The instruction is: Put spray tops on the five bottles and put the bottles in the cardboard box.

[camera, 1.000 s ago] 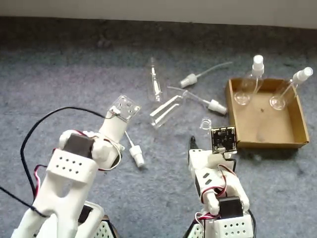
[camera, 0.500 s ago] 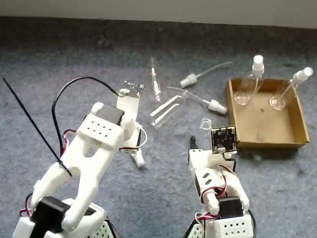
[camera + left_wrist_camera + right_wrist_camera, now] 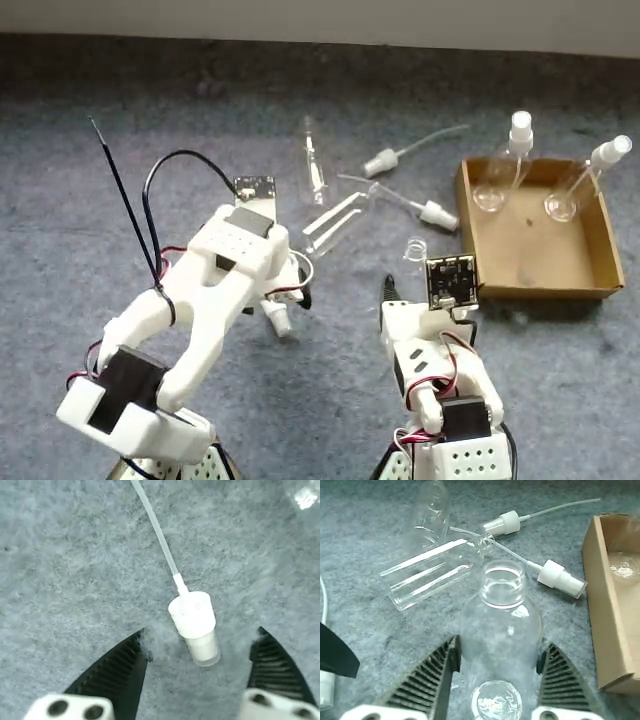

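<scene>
Cap pickup: left gripper, fingers spread, straddles the white plastic spray top; right gripper seemingly pinches a clear uncapped bottle. Next: close, lift.

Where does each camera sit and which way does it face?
High view: overhead, looking down on the table; left arm, right arm, cardboard box.
Left wrist view: on that arm, looking down past the open left end effector at a spray top.
Right wrist view: on that arm, looking past the right end effector, shut on a bottle, toward the box.
Shared: the box, in high and right wrist views.
</scene>
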{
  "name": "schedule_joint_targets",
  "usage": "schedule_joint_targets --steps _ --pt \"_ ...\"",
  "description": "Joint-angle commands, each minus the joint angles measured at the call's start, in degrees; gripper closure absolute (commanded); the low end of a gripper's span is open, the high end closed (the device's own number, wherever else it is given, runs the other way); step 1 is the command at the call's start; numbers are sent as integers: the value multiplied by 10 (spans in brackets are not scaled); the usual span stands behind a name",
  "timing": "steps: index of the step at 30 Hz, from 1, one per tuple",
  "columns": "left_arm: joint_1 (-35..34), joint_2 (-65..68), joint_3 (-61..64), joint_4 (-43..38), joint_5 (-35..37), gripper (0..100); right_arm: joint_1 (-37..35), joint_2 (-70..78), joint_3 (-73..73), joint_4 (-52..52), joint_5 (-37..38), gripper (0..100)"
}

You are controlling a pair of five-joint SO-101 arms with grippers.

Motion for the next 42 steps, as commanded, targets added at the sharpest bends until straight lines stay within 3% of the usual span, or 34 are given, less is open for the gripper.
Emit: schedule_joint_targets --steps 1,7,15,24,34,38,42 --pt "9 -1 0 -51 25 738 7 -2 32 -10 -5 832" --pt "9 -1 63 -130 25 816 7 -2 32 -10 -5 832" --pt "9 -1 99 -176 24 997 7 -2 32 -10 -5 832" --pt "7 -7 97 -167 12 987 7 -2 32 -10 -5 832" --pt "-100 -64 -22 44 -164 987 7 -2 33 -10 -5 832" --pt "-110 -78 -21 61 -229 987 7 -2 33 -10 -5 832" --pt "-114 -81 -21 62 -343 987 7 -2 33 -10 -5 832"
